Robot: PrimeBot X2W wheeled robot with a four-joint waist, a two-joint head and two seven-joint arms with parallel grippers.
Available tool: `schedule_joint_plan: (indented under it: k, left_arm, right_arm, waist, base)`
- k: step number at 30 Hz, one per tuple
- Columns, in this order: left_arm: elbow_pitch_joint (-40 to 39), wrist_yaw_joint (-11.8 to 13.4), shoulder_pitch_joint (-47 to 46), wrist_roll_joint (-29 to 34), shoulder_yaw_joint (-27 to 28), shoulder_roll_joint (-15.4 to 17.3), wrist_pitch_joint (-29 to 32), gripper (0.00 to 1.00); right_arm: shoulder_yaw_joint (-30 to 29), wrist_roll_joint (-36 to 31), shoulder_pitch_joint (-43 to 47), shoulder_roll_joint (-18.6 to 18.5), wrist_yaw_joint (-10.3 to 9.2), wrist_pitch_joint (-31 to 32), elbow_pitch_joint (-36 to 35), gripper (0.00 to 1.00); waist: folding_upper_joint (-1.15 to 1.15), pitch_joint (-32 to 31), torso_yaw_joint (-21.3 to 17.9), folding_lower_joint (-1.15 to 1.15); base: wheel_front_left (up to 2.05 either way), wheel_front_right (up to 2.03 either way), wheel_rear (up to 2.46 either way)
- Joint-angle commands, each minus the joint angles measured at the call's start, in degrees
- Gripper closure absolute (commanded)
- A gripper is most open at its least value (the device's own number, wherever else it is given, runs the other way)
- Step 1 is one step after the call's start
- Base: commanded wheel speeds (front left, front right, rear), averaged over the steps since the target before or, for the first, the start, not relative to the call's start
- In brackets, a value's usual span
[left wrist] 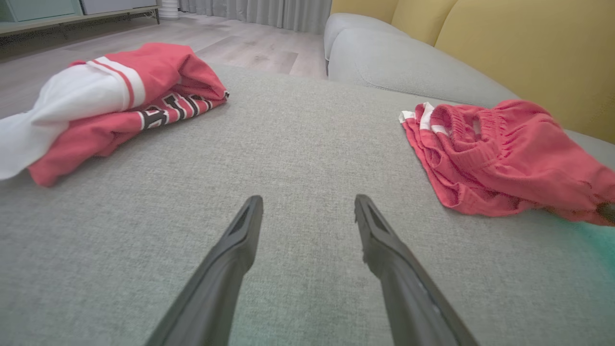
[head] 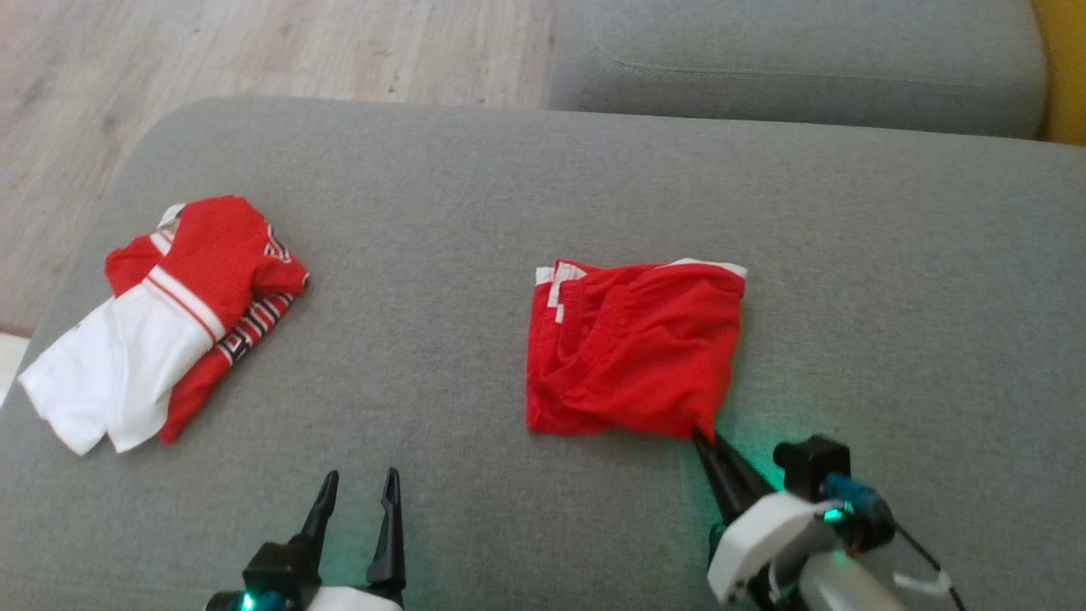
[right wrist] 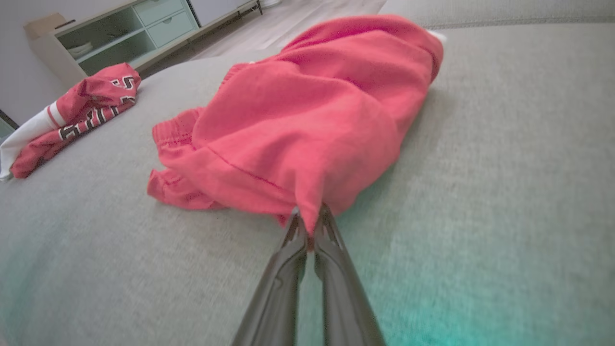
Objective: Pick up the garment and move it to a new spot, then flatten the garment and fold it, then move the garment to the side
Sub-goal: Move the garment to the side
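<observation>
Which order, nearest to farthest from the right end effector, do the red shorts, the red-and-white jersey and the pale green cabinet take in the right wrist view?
1. The red shorts: a corner pinched in the right end effector, straight ahead.
2. The red-and-white jersey: farther off, left, on the grey cushion.
3. The pale green cabinet: farthest, upper left, beyond the cushion.

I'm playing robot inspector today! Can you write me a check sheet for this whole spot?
Surface: grey sofa cushion, soft fabric.
Job's things: red shorts, folded into a rough square, near corner pinched.
Clutter: red and white jersey, bundled at the left.
End effectors: left end effector open, holding nothing; right end effector shut on the shorts' corner.
Cables: thin dark cable at the right wrist.
Surroundings: wood floor, yellow backrest, pale cabinet.
</observation>
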Motion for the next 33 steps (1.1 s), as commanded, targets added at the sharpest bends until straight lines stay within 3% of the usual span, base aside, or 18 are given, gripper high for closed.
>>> schedule_joint_plan:
  k: [1, 7, 8, 9, 10, 15, 23, 28, 33]
  left_arm:
    - [-1.87, -0.13, -1.25, -0.54, 1.44, 0.3, -0.29, 0.0]
    - [-1.78, -0.23, -0.62, -0.77, 1.33, 0.3, -0.29, 0.0]
    - [-1.8, -0.13, -0.69, -0.84, 1.28, 0.3, -0.29, 0.0]
    - [-1.84, -0.1, -0.75, -0.83, 1.32, 0.3, -0.29, 0.0]
    - [-1.87, -0.03, -0.83, -0.83, 1.4, 0.3, -0.29, 0.0]
    - [-2.26, 0.38, -1.01, -0.32, 2.32, 0.3, -0.29, 0.0]
    - [-3.94, 0.85, -1.95, 2.89, 5.65, 0.3, -0.29, 0.0]
    - [-4.5, 1.16, -2.35, 5.25, 7.41, 0.3, -0.29, 0.0]
    - [-4.24, 1.18, -1.85, 6.16, 8.15, 0.3, -0.29, 0.0]
  right_arm:
    - [1.67, 0.4, 0.77, 0.01, -0.04, -0.8, -1.87, 1.0]
    - [2.85, -1.41, 4.88, 0.02, -0.04, -0.8, -1.5, 1.0]
    - [2.69, -1.58, 5.59, 0.02, -0.04, -0.8, -1.42, 0.79]
    - [2.37, -1.35, 5.85, 0.02, -0.04, -0.8, -1.92, 0.1]
    - [2.19, -0.91, 6.13, 0.02, -0.04, -0.8, -2.79, 0.0]
    - [-1.44, -0.79, 7.47, 0.02, -0.04, -0.8, -9.14, 0.0]
    - [-13.83, -3.98, 8.11, 0.02, -0.04, -0.8, -21.33, 0.0]
    - [-17.72, -5.35, 7.34, 0.02, -0.04, -0.8, -22.54, 0.0]
    - [-17.84, -6.61, 6.94, 0.02, -0.04, -0.8, -18.45, 0.0]
  waist:
    - [0.0, -0.39, -0.64, 0.0]
    - [0.0, -0.79, -2.52, 0.0]
    - [0.0, -0.76, -3.04, 0.0]
    - [0.0, -0.76, -3.35, 0.0]
    - [0.0, -0.74, -3.63, 0.0]
    - [0.0, -1.34, -5.33, 0.0]
    - [0.0, -1.81, -7.94, 0.0]
    - [0.0, -2.09, -8.96, 0.0]
    - [0.0, -2.29, -9.13, 0.0]
  base:
    - [0.0, 0.0, 0.0]
    - [0.0, 0.0, 0.0]
    - [0.0, 0.0, 0.0]
    - [0.0, 0.0, 0.0]
    - [0.0, 0.0, 0.0]
    - [0.0, 0.0, 0.0]
    - [0.0, 0.0, 0.0]
    - [0.0, 0.0, 0.0]
    - [0.0, 0.0, 0.0]
